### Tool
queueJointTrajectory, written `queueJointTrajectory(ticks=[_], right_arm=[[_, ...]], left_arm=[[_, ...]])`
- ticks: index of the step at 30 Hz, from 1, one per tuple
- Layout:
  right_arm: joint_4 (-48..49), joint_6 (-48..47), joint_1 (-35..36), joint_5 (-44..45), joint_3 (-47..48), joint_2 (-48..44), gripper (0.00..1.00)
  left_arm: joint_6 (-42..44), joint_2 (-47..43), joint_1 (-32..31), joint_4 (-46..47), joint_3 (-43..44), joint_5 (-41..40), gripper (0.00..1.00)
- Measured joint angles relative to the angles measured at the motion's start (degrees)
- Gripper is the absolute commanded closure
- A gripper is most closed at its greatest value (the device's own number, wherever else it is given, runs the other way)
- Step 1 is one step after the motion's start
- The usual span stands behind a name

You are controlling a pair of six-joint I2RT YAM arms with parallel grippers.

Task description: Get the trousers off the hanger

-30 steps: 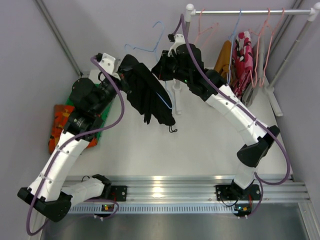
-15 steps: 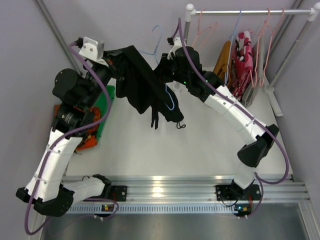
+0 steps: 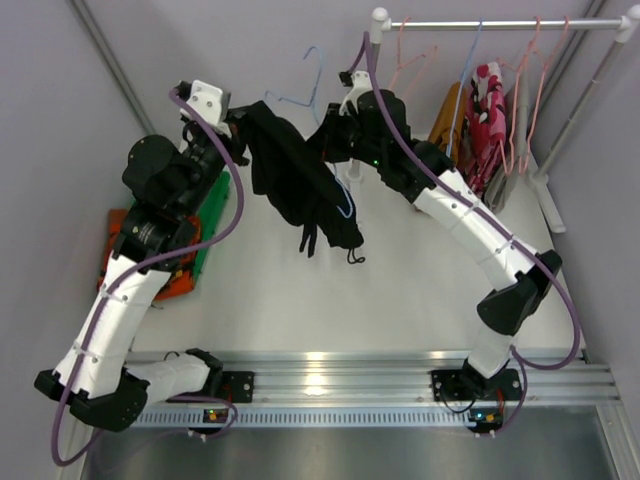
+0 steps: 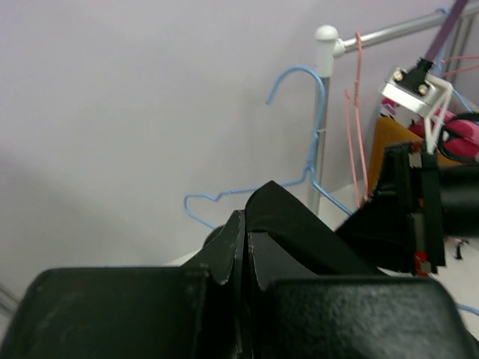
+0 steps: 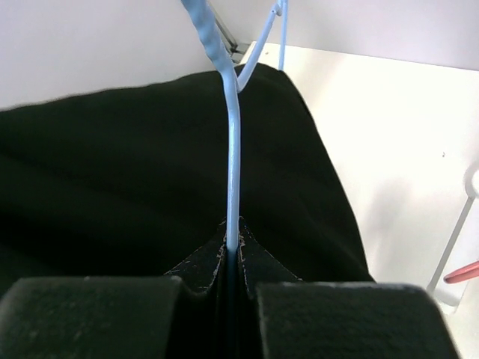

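Observation:
The black trousers (image 3: pixel 300 190) hang in the air between my two grippers, still draped over the light-blue wire hanger (image 3: pixel 312 70). My left gripper (image 3: pixel 240 122) is shut on a fold of the black cloth (image 4: pixel 299 224), as the left wrist view shows (image 4: pixel 245 243). My right gripper (image 3: pixel 335 135) is shut on the hanger's wire (image 5: pixel 233 149) just above the black cloth (image 5: pixel 112 172), fingertips pinching it (image 5: pixel 232 250). Orange patterned trousers (image 3: pixel 125 250) lie on the table at the left. Mustard-brown trousers (image 3: pixel 447 115) and red-pink floral trousers (image 3: pixel 488 105) hang on the rail.
A white clothes rail (image 3: pixel 500 22) runs across the back right with several pink hangers (image 3: pixel 410 55) on it; its post (image 4: pixel 322 112) stands behind the blue hanger. A green basket stands by the orange trousers. Walls close in on the left, back and right.
My left gripper pulled the black cloth up and to the left, then came back a little to the right. The trousers swung with it. My right gripper kept the hanger almost in place.

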Motion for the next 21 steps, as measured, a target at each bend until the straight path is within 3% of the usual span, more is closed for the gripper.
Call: queueJointTrajectory(ticks=[11,21], right_arm=[[1.2,-0.3,-0.2,-0.7,-8.2,-3.3,1.0],[2.1,-0.9,-0.2,-2.1,-18.8,-4.2,1.0]], left_arm=[[11.9,15.1,0.0,-4.1,33.6,-13.1,1.0],[26.4,21.7,3.8,-1.4,37.7,-25.3,1.0]])
